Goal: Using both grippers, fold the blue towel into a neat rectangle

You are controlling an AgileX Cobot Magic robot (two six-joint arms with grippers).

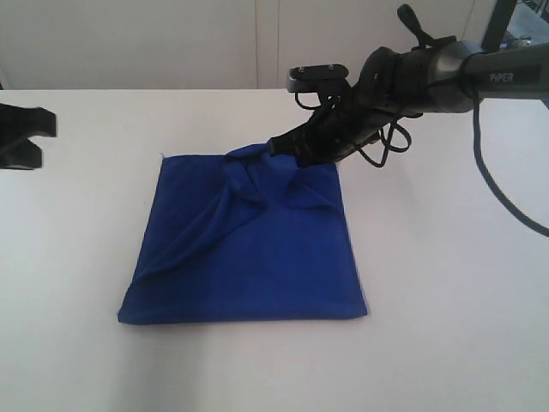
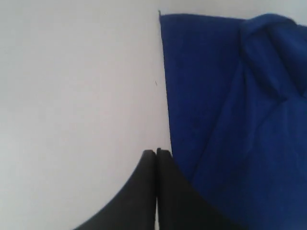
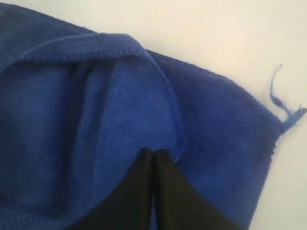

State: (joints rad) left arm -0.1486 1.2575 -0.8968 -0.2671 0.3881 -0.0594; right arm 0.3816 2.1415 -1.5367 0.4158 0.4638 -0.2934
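Nearest me, the blue towel [image 1: 249, 257] lies on the white table [image 1: 446, 343]. Its near edge is flat and fairly straight, and the lower half is spread smooth. Further up the towel, a soft ridge runs diagonally from its near-left side toward its far edge, and the cloth there is rumpled into loose folds.

At the towel's far edge, the right gripper [image 1: 276, 146] comes in from the right. The fabric rises in a small peak to meet its tip. On the right wrist camera I see its fingers [image 3: 165, 165] pressed together with no gap. The hemmed edge of a turned-over flap ends right at their tips, so I read this as a pinch on the towel's upper layer. A loose thread [image 3: 278, 98] trails off the towel's corner close by.

The left gripper [image 2: 157, 152] is off the towel's left side, level with its far edge. Its fingers are fully closed and hold nothing, and they hang high over bare table, well to the left of the towel's straight side hem.
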